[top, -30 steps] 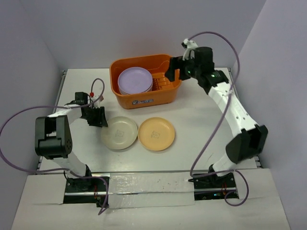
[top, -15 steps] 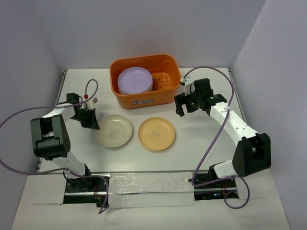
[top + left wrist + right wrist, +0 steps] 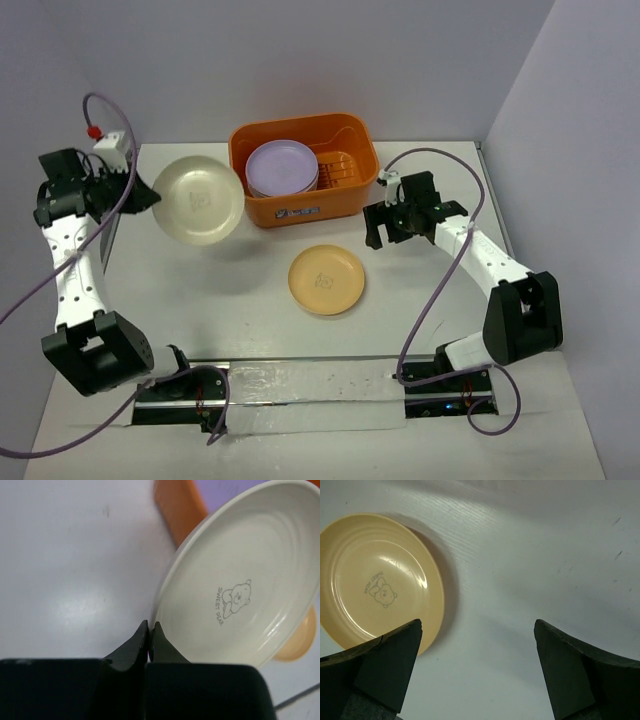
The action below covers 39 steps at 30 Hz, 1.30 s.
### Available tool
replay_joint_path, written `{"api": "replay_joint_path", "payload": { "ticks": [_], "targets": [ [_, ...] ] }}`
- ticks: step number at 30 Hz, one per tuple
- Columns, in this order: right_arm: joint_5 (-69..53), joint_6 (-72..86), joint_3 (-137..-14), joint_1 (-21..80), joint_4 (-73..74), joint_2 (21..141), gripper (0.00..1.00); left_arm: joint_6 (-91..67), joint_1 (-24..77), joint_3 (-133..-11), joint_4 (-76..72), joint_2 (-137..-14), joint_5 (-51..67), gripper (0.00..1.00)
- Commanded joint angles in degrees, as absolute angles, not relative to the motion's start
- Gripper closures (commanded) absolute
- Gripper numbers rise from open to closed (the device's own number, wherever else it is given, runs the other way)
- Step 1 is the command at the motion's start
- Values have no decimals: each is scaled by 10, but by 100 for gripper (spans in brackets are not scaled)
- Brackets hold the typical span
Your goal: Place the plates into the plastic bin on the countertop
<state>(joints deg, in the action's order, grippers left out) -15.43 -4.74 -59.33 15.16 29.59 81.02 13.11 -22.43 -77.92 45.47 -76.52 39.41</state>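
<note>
Table [image 3: 430, 290]: white. Plastic bin [image 3: 340, 205], 12 o'clock: lavender plates [image 3: 282, 165] stacked left, right half free. Cream plate [image 3: 198, 198], 10 o'clock: aloft, rim pinched in closed left claw [image 3: 151, 630] for carrying binward. Yellow-orange plate [image 3: 326, 279], centre: flat, unpicked. Right claw [image 3: 477, 627], 3 o'clock: gaping, empty, poised beside it.

Soft, even overhead light keeps the white desk [image 3: 250, 315] bright; the raised cream plate [image 3: 198, 199] casts a faint, diffuse shadow. The yellow plate [image 3: 375, 580] carries small glare (wrist view), and the near left gripper [image 3: 150, 630] is dark, blurred.
</note>
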Motion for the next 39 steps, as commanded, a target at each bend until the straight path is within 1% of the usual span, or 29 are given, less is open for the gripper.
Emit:
{"api": "replay_joint_path", "payload": {
  "ticks": [1, 2, 4, 6, 9, 14, 21, 23, 24, 26, 28, 30, 31, 32, 34, 36, 39],
  "targets": [
    [-128, 27, -592, 149, 279, 836, 0, -92, -127, -853, 309, -776, 287, 100],
    [-125, 36, -592, 149, 279, 841, 0, -111, -81, -869, 288, -800, 249, 100],
    [-119, 64, -587, 148, 265, 847, 0, -146, -44, -917, 271, -829, 196, 100],
    [-110, 83, -580, 147, 251, 851, 0, -137, 14, -968, 254, -881, 127, 100],
    [-101, 111, -579, 148, 238, 864, 0, -135, 52, -1037, 269, -954, 68, 100],
    [-107, 142, -588, 150, 221, 888, 0, -144, 79, -1125, 288, -1068, 58, 100],
    [-112, 151, -595, 157, 208, 911, 0, -134, 115, -1144, 301, -1124, 53, 98],
    [-117, 155, -597, 165, 203, 917, 0, -135, 119, -1139, 295, -1134, 55, 96],
    [-119, 155, -597, 169, 199, 919, 0, -135, 120, -1137, 294, -1138, 51, 94],
    [-117, 156, -597, 175, 194, 923, 0, -136, 120, -1140, 294, -1150, 48, 84],
    [-118, 158, -595, 181, 188, 929, 0, -136, 120, -1149, 298, -1156, 42, 60],
    [-113, 161, -594, 183, 184, 928, 0, -135, 120, -1156, 299, -1157, 40, 52],
    [-111, 161, -588, 184, 179, 927, 0, -133, 120, -1160, 300, -1158, 39, 44],
    [-111, 162, -583, 184, 170, 924, 0, -131, 120, -1170, 302, -1158, 38, 39],
    [-117, 161, -568, 187, 152, 916, 2, -124, 120, -1196, 308, -1156, 42, 31],
    [-123, 164, -558, 188, 144, 912, 4, -121, 120, -1209, 306, -1150, 50, 28],
    [-134, 181, -546, 189, 138, 908, 8, -121, 120, -1209, 290, -1122, 63, 26]
  ]
}}
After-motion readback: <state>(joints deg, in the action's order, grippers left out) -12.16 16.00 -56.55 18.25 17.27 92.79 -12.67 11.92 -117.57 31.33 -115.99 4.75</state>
